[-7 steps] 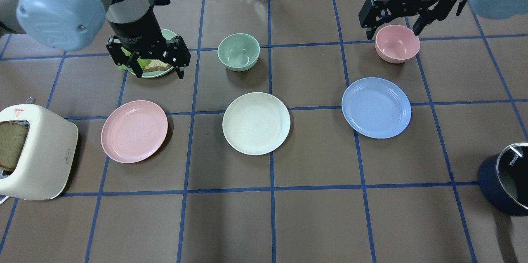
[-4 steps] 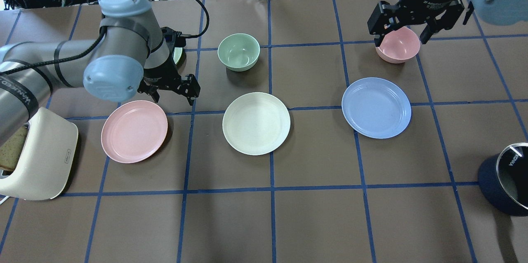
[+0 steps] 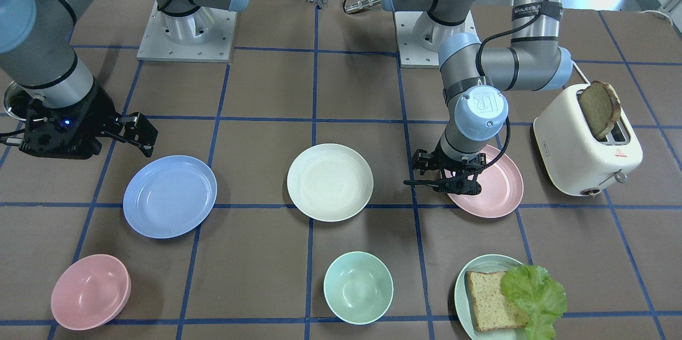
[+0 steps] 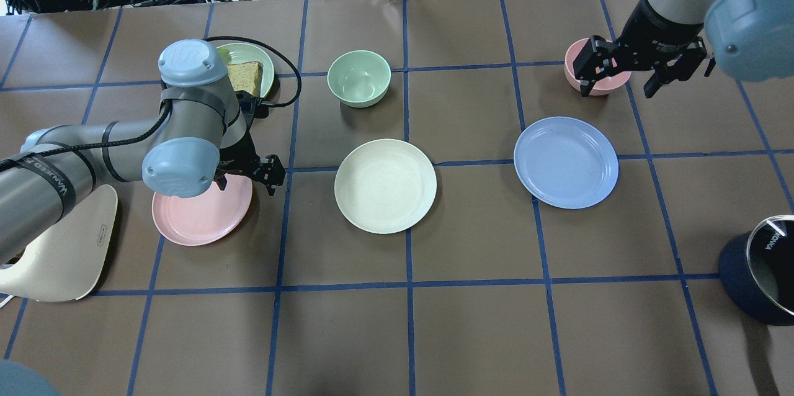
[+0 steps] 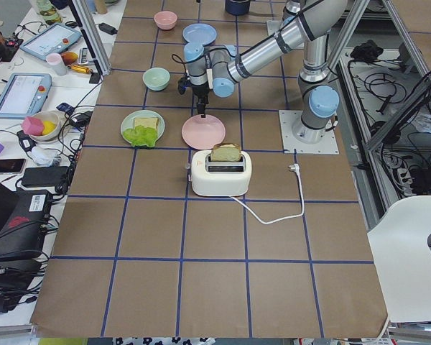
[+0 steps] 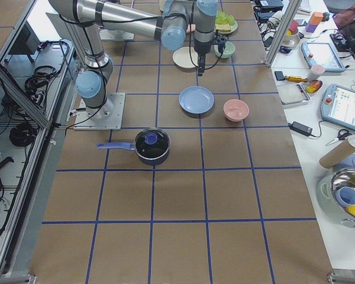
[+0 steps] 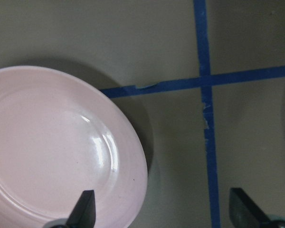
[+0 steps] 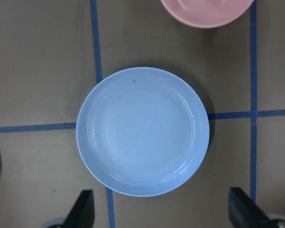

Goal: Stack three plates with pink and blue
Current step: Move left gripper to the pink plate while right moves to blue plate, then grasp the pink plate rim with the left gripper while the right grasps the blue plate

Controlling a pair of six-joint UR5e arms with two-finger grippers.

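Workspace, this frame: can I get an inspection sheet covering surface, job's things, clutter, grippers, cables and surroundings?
Surface: table, brown covering with blue tape grid.
Job's things: pink plate, cream plate and blue plate lie apart in a row; none stacked.
Clutter: green bowl, pink bowl, mint plate with bread and lettuce, toaster holding a bread slice, dark pot.
Grippers: left gripper open, straddling the pink plate's rim; right gripper open, empty, near the blue plate.
Cables: toaster cord on the table; black cable along the left arm.
Surroundings: side bench with tablets.
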